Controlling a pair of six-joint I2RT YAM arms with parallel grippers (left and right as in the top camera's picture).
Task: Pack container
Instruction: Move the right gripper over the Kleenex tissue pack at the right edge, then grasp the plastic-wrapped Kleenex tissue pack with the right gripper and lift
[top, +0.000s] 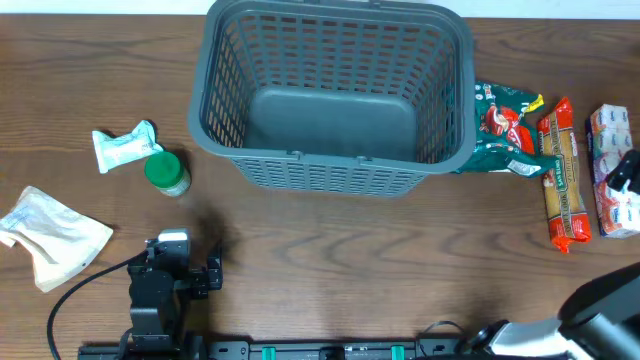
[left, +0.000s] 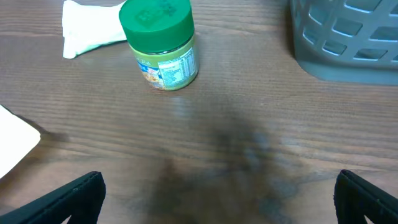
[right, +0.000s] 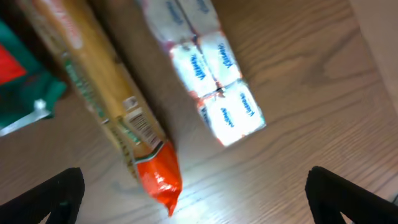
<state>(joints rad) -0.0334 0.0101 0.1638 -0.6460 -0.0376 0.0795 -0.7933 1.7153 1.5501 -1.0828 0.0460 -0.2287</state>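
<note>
Container (top: 330, 175) sits empty at far middle of desk (top: 350, 260), goods split to either side, apparently so each arm reaches its own share.

Overhead: green-lidded jar (top: 167, 172), white packet (top: 125, 147) and crumpled bag (top: 50, 235) toward left edge. Snack bag (top: 505, 125), pasta pack (top: 562, 175) and white wrapped packs (top: 605, 125) toward right edge.

Left wrist: left gripper (left: 217, 196) released, fingers (left: 74, 196) spread wide, nothing held, jar ahead.

Right wrist: right gripper (right: 199, 190) likewise released, hovering above wrapped packs and pasta, likely lining up a pick.
</note>
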